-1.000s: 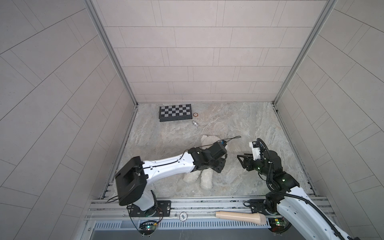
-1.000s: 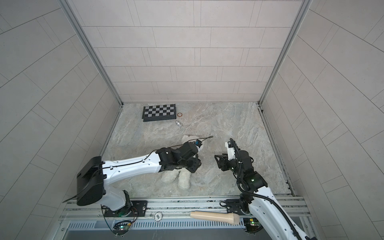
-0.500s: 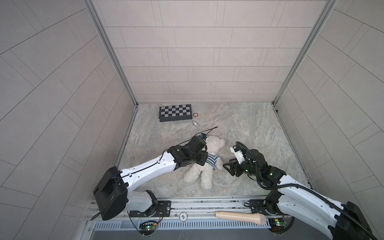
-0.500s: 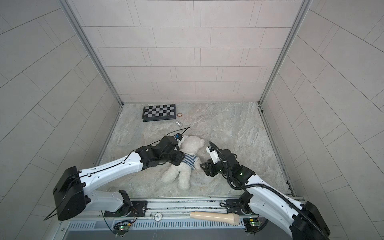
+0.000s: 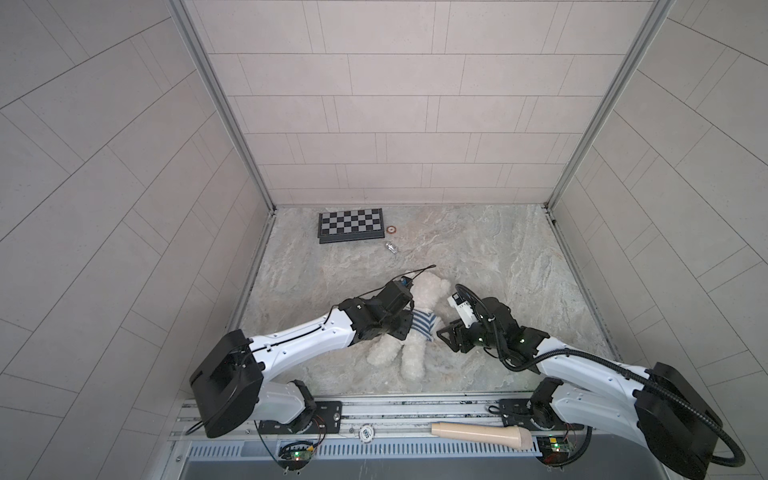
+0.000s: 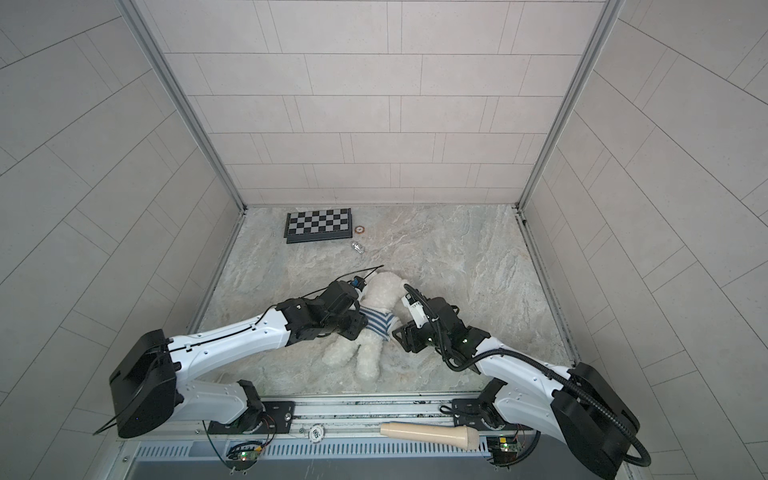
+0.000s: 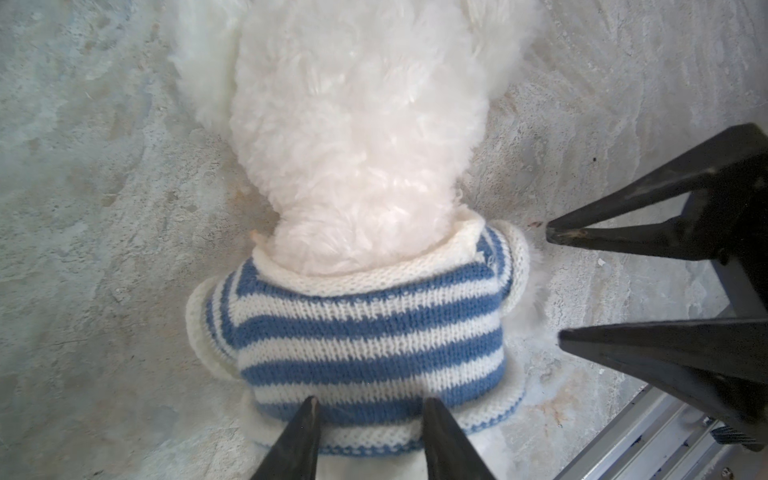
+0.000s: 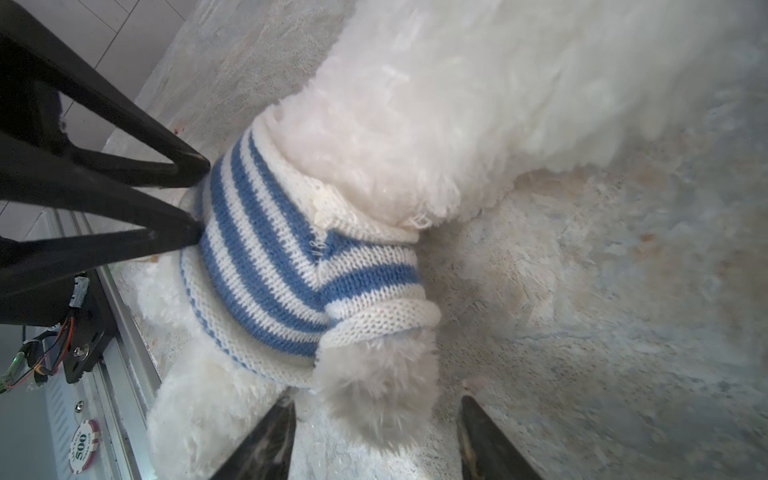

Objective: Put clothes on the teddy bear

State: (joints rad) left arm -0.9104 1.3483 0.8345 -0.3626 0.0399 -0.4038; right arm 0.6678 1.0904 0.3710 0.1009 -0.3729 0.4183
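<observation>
Teddy bear lies on surface in striped sweater | left claw spread, tips against sweater | right claw spread, bear's sleeved arm between its tips

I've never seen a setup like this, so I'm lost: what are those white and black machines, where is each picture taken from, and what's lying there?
Those are two robot arms, the left arm and the right arm, mounted on a rail at the near edge of a stone-look table. Two pictures come from two cameras high above; the two close-ups come from cameras on the arms' wrists. Between the arms lies a white teddy bear wearing a blue-and-white striped sweater. Each arm ends in black jaws, both pairs open: the left ones touch the sweater, the right ones sit either side of a paw, gripping nothing. At the back lie a chessboard, a small ring and a metal bit.
</observation>
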